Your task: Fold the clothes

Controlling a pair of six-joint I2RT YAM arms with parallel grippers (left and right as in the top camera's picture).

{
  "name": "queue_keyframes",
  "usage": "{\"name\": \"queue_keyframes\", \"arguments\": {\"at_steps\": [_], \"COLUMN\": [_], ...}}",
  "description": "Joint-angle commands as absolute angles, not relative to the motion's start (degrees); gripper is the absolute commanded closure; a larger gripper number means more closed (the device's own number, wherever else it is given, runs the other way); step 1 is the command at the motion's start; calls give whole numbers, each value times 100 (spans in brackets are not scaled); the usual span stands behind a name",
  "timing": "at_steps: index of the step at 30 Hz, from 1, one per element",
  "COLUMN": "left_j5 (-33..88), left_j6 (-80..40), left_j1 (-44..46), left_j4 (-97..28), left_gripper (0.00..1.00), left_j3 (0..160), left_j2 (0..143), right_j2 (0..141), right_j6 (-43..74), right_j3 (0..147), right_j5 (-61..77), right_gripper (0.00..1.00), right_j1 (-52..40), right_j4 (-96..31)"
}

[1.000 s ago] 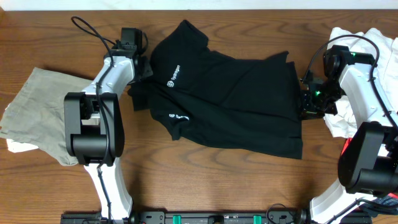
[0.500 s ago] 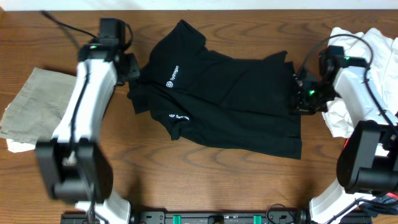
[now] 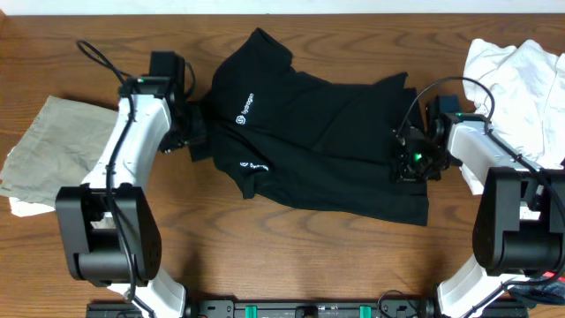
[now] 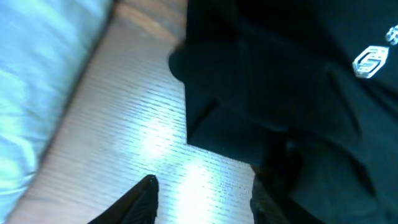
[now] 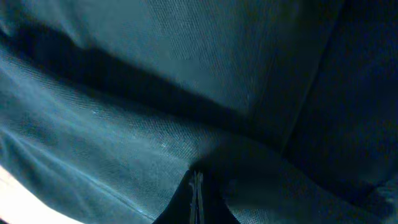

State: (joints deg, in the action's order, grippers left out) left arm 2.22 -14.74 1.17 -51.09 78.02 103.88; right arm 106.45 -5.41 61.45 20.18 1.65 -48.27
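Observation:
The black short-sleeved shirt (image 3: 327, 141) with white logos lies spread across the middle of the table. My left gripper (image 3: 189, 132) is open at the shirt's left sleeve. In the left wrist view its fingers (image 4: 202, 199) straddle bare wood, and the right finger is above the sleeve edge (image 4: 224, 124). My right gripper (image 3: 411, 161) rests on the shirt's right side. In the right wrist view its fingers (image 5: 196, 193) are pressed together in the black fabric (image 5: 155, 106), which fills the frame.
A khaki garment (image 3: 53, 146) lies at the left edge, with a white corner (image 3: 22, 208) under it. It shows pale in the left wrist view (image 4: 43, 68). A white garment (image 3: 521, 75) is heaped at the back right. Cables trail from both arms.
My right gripper has moved left from the shirt's right edge onto the shirt. My left arm swung out and came back toward me along the left sleeve.

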Motion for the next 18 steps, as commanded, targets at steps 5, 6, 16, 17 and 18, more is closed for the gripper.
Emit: {"name": "queue_keyframes", "arguments": {"at_steps": [5,6,16,17,18], "left_j5": [567,626,1186,1212,1223], "left_j6": [-1492,-1492,-1466,-1468,-1466], "left_j1": [97,97,97,99,99], "left_j4": [-4410,-4309,-3181,-3181,-3194], "left_gripper": [40,40,38,37,37], "left_j3": [7155,7074,6584,6584,6578], "left_j2": [10374,10374,10374,10374,10374], "right_j2": [10567,10567,10567,10567,10567], "right_j6": [-475,-475,-475,-475,-475], "right_j3": [6084,6084,6084,6084,6084], "right_j5": [2123,2123,2121,2121,2121], "right_gripper": [99,99,99,99,99], "right_j1": [99,99,99,99,99], "right_j4": [-4825,-4829,-4853,-4858,-4860]}}
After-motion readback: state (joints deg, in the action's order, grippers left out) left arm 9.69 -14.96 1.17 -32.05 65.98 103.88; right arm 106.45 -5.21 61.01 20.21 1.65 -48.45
